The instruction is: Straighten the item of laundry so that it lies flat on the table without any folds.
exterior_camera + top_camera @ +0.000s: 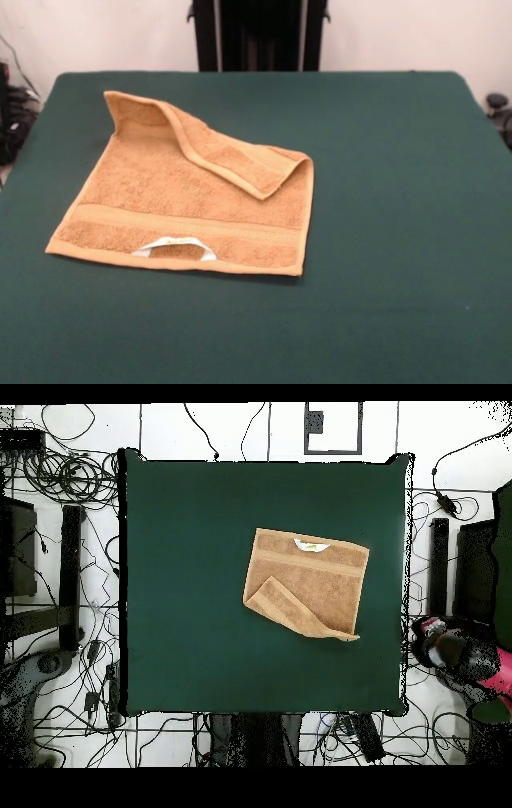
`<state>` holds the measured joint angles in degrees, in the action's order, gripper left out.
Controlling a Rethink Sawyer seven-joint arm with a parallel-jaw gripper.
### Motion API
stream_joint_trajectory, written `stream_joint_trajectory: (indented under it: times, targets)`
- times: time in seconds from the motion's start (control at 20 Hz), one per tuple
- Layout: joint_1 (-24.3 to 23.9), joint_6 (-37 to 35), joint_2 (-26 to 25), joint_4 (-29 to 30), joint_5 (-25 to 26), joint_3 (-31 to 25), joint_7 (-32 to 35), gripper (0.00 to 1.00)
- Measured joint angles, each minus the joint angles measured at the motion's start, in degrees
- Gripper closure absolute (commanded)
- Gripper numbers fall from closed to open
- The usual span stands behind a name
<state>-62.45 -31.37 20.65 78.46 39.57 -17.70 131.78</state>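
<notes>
The item of laundry (168,204) is an orange-tan towel lying left of the middle of the dark green table (384,240). Its far edge is folded over onto itself, forming a diagonal flap (232,156) that runs from the far left corner towards the right side. A white label loop (174,246) sticks out at the near hem, just past a woven band. From overhead, the towel (318,584) sits right of centre, with the flap (285,609) at its lower left and the label (312,545) at its top edge. No gripper shows in the front view.
A red and black shape (455,652) lies off the table's right edge in the overhead view. Cables (70,479) and stands surround the table on the floor. A dark frame (258,36) stands behind the far edge.
</notes>
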Motion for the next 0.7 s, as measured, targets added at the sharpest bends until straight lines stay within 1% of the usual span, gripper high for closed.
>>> stream_joint_trajectory:
  times: [0.2,0.35,0.4,0.7]
  targets:
    - [1.02,0.76,-4.94,-2.67,-0.02,0.0,0.0,0.0]
    - [2.26,1.92,-7.66,-5.16,-0.02,0.29,0.0,0.0]
    - [3.08,2.9,-8.62,-7.35,-0.08,0.81,0.0,0.0]
    - [6.97,6.37,-12.05,-12.92,-0.92,3.04,0.01,0.0]
